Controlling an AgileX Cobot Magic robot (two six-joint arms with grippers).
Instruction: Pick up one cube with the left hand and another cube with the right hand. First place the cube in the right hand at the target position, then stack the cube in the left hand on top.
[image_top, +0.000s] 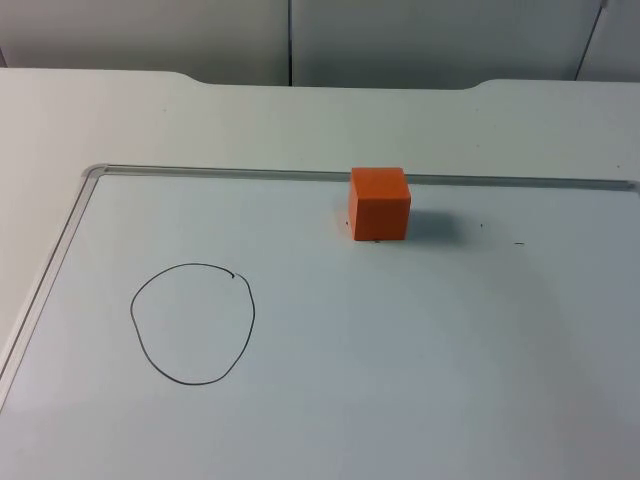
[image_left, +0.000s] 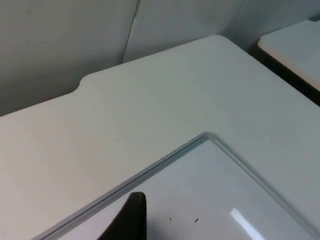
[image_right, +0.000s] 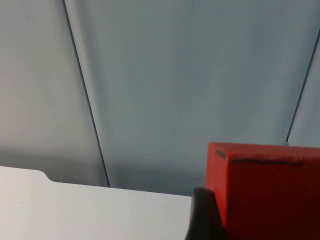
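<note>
From my remote station, one orange cube (image_top: 379, 204) sits on the white surface (image_top: 420, 380) a little in front of the raised far edge of the whiteboard-like panel (image_top: 300, 173), well apart from the hand-drawn circle (image_top: 192, 323) that I take to be the target position. A second red-orange cube (image_right: 265, 192) looms close in the right wrist view, pressed against the right end effector (image_right: 205, 217), with the grey partition wall (image_right: 150, 90) behind it; it appears to be held up off the surface, so I judge that the right end effector is closed on it. The left end effector (image_left: 127, 220) hovers in view of a far corner of the panel, one dark fingertip (image_left: 131, 215) showing, and I cannot tell whether it stands wide or narrow.

The cubes look rigid, light and flat-sided, with matte faces that should not slip; I would take the resting one across two opposite vertical faces, at mid-height. The panel's raised edge lies a little behind its back face, so a side-to-side pinch seems safer than front-to-back. Nothing else stands between that cube and the circle. A few small dark specks (image_top: 519, 243) mark the surface near the cube, no obstacle to either arm.
</note>
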